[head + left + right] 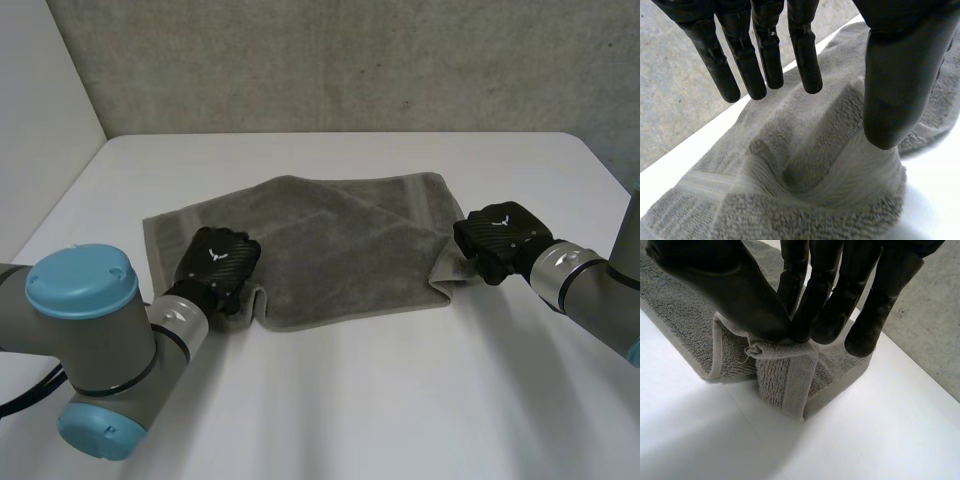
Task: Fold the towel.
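Pinching towel (685,325) corner: right hand (820,290)

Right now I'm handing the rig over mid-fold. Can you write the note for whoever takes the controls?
Left hand: open, at the near edge of the towel toward its left end. The thumb touches a raised ridge of cloth, the fingers are straight above it, and there is no grip yet.
Right hand: shut on the towel, pinching its near right corner, which is raised off the table.
Towel: spread out and rumpled, with a diagonal crease at the far right.
Done: right corner gripped.
Left to do: close the left hand on its edge, then make the fold.
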